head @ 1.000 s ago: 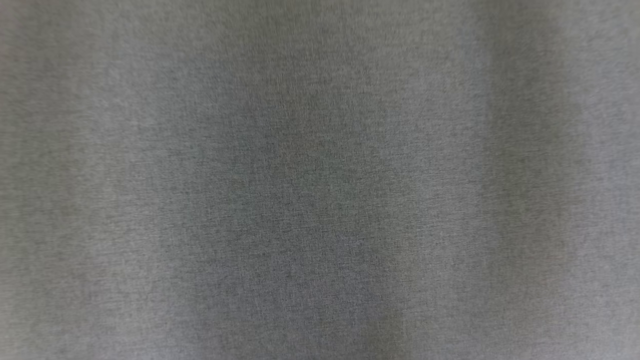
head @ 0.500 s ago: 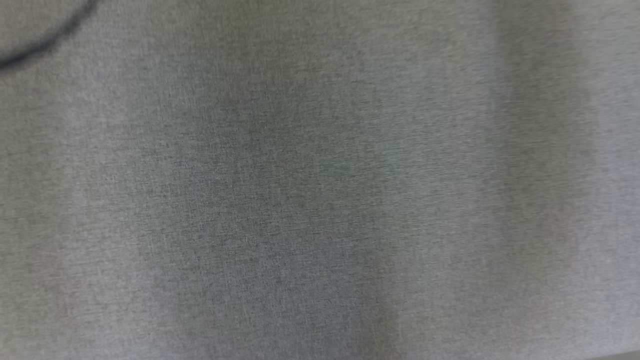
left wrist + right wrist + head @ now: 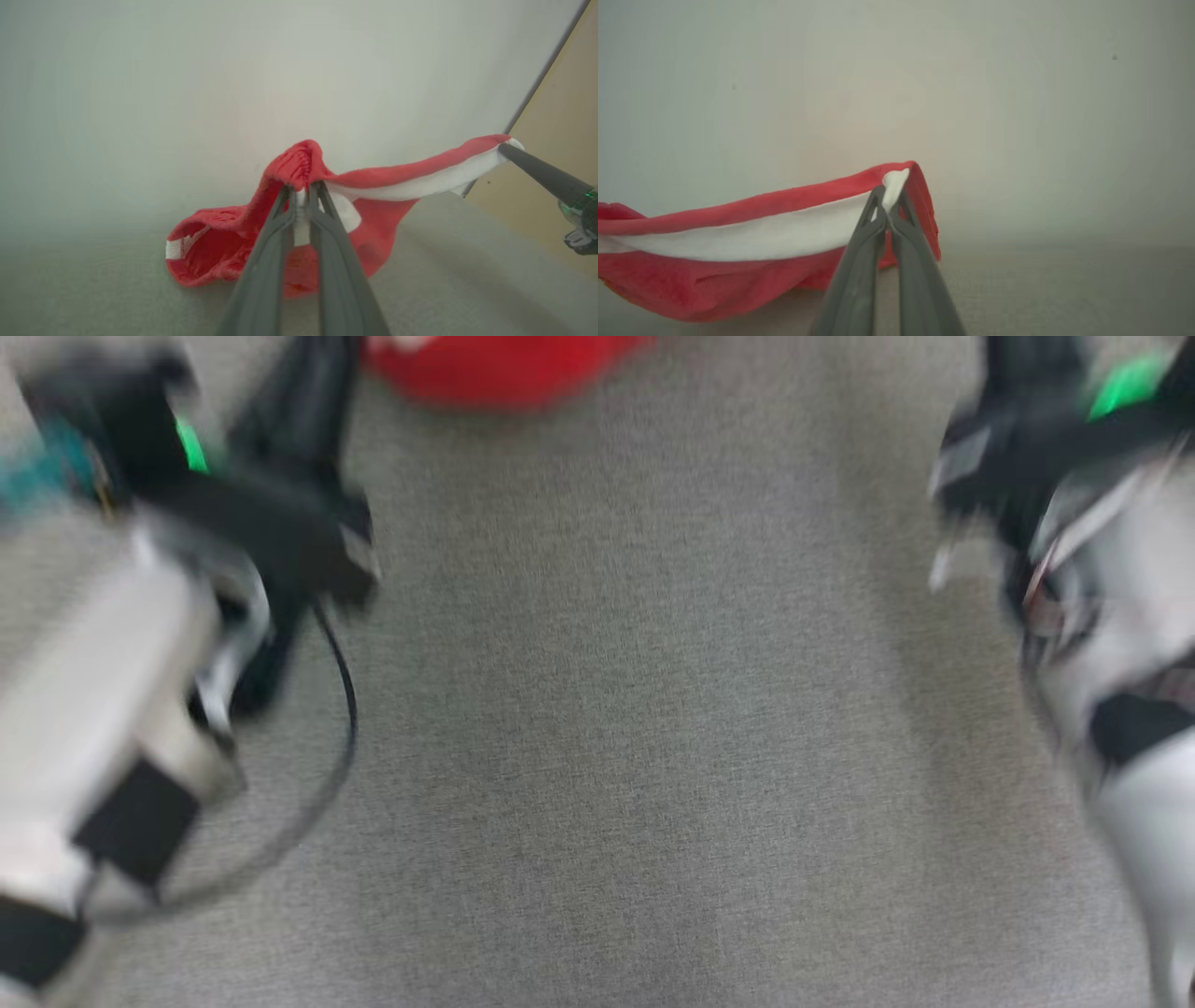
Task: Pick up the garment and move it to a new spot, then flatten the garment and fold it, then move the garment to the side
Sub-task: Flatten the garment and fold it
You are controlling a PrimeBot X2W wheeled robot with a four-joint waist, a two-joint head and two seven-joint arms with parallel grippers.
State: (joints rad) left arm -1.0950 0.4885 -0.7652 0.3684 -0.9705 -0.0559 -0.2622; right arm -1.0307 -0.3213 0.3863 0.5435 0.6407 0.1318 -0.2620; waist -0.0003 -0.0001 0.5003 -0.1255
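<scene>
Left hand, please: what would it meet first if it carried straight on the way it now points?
The left hand is shut on the red garment; past that fold, probably the pale wall, though depth is unclear.

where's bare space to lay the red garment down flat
The widest free patch is the grey surface in the middle of the head view, bordered by the left forearm and its looping cable, the right forearm, and the red garment ahead. Both sides are crowded by arms; the left gripper and right gripper are shut on the garment.
</scene>
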